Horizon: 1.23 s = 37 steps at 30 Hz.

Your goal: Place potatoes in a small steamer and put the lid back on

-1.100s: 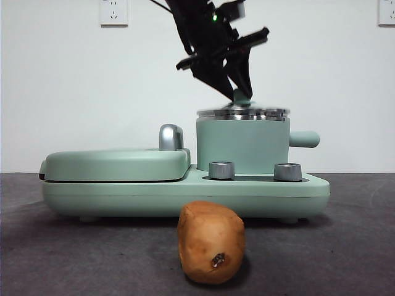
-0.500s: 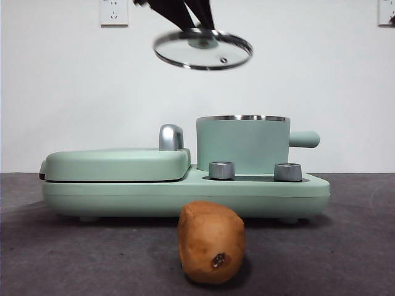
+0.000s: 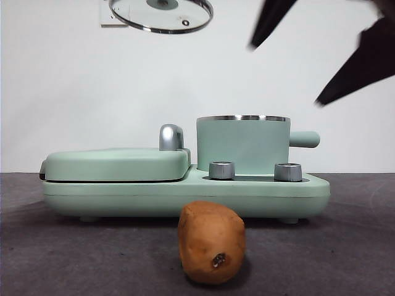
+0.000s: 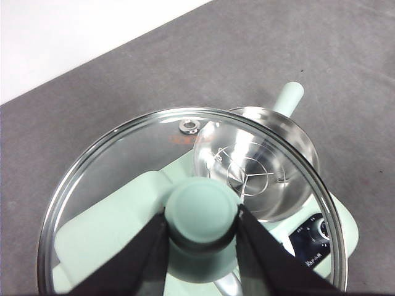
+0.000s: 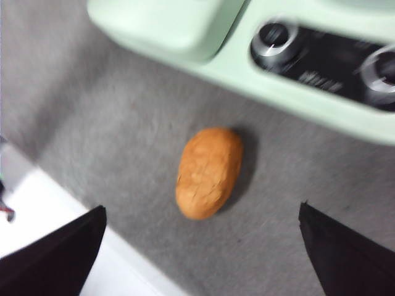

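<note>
Front view: the lid [image 3: 161,13] is hanging high above the griddle [image 3: 115,164], tilted, at the picture's top edge, well clear of the steamer [image 3: 242,143], whose steel rim is standing uncovered. The potato [image 3: 212,242] is lying on the dark table [image 3: 345,246] just in front of the mint-green base [image 3: 185,196], touching nothing else. Two black jaw tips of the right gripper [image 3: 336,52] are showing blurred at the upper right, spread wide apart and holding nothing.

Left wrist view: the left gripper [image 4: 200,231] is clamping the lid's [image 4: 117,179] green knob [image 4: 202,211] between its two jaws, one on each side. Through the glass, the steamer's [image 4: 271,154] bare steel inside is showing below, with its handle [image 4: 287,97] pointing away from the griddle [image 4: 105,231].

Right wrist view: the right gripper [image 5: 200,246] is hovering over the potato [image 5: 208,172], its jaws parted wide with the potato lying between and beyond them, untouched. The base's two knobs [image 5: 274,38] are sitting just past the potato; the picture is blurred.
</note>
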Tool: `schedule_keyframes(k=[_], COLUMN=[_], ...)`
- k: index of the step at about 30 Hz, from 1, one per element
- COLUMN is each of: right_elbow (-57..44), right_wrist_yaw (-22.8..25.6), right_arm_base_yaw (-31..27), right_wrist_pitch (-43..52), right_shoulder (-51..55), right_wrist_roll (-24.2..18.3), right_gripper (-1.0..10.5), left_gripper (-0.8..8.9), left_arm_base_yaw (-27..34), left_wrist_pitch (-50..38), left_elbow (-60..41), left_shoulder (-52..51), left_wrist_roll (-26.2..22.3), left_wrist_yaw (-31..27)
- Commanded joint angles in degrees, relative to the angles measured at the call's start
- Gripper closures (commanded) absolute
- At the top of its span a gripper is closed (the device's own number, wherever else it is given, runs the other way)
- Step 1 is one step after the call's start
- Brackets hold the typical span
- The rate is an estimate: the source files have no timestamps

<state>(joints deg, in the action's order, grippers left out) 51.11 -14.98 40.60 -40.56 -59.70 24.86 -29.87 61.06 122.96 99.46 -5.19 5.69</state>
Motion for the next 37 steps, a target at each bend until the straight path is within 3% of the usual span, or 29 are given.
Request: schedule_keyframes(k=[1, 9, 24, 26, 30, 37], right_elbow=[2.1, 8.2, 12.7, 12.7, 12.7, 14.8], right_wrist_yaw=[1.8, 4.7, 5.6, 5.6, 5.5, 2.9], right_arm_base_yaw=[4.0, 9.6, 10.4, 10.4, 10.6, 9.9], right_wrist_pitch=[0.2, -0.1, 0.0, 0.0, 0.4, -1.3], right_shoulder=[-6.4, -22.9, -38.5, -39.2, -39.2, -38.8], right_wrist_roll=[4.0, 4.6, 1.4, 1.3, 1.3, 0.4], right_gripper=[4.5, 4.5, 4.6, 5.3, 7.9, 8.4], left_gripper=[7.99, 7.99, 7.99, 7.99, 8.0, 7.99], left_arm_base_yaw=[0.1, 0.3, 0.3, 0.3, 0.3, 1.3], left_wrist_pitch=[-0.7, 0.8, 2.9, 3.0, 3.2, 2.1], left_elbow=[2.3, 1.3, 0.5, 0.5, 0.0, -3.9], left_shoulder=[-0.8, -3.1, -5.3, -5.3, -5.3, -5.3], left_wrist_roll=[-0.7, -0.6, -0.6, -0.6, -0.8, -1.2], left_wrist_yaw=[0.1, 0.1, 0.1, 0.1, 0.1, 0.1])
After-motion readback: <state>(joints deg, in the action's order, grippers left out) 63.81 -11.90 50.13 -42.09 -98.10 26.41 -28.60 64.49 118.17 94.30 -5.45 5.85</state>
